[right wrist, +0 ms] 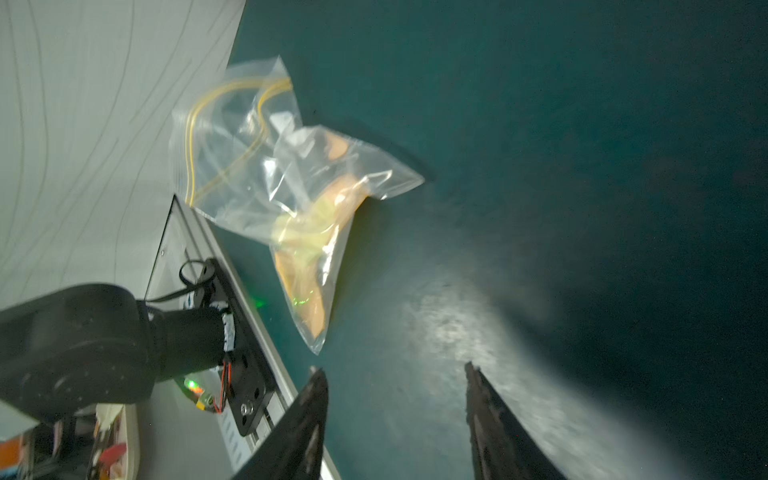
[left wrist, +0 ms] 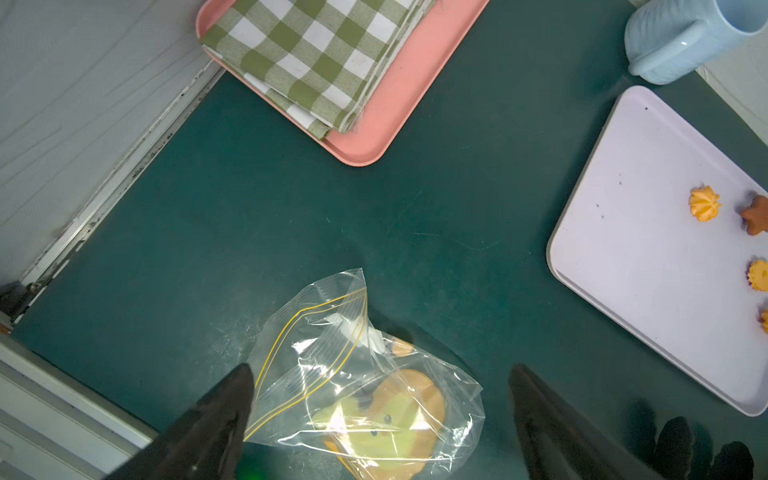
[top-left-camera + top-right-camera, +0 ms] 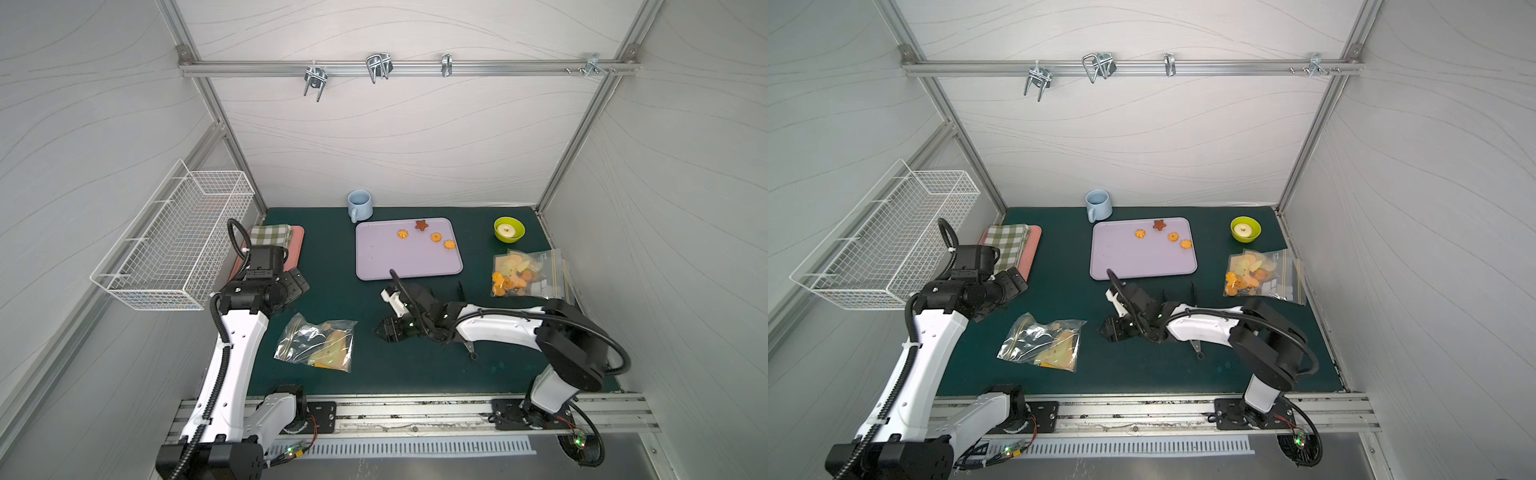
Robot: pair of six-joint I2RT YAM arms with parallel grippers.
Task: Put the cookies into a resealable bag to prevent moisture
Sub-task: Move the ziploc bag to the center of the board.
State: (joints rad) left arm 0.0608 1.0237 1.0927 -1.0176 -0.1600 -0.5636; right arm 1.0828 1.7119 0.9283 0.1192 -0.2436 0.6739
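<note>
Four cookies (image 3: 435, 237) sit on the lavender tray (image 3: 399, 262), well apart from the resealable bag (image 3: 316, 345), as the left gripper (image 2: 380, 370) and right gripper (image 1: 394, 368) hang parted and empty, the next pickup seemingly demanding a precise pinch.

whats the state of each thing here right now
left gripper: open, empty
right gripper: open, empty
lavender tray: four cookies on it
near resealable bag: mouth open
far resealable bag: lying flat, more cookies inside
blue mug: upright
checked cloth: folded
</note>
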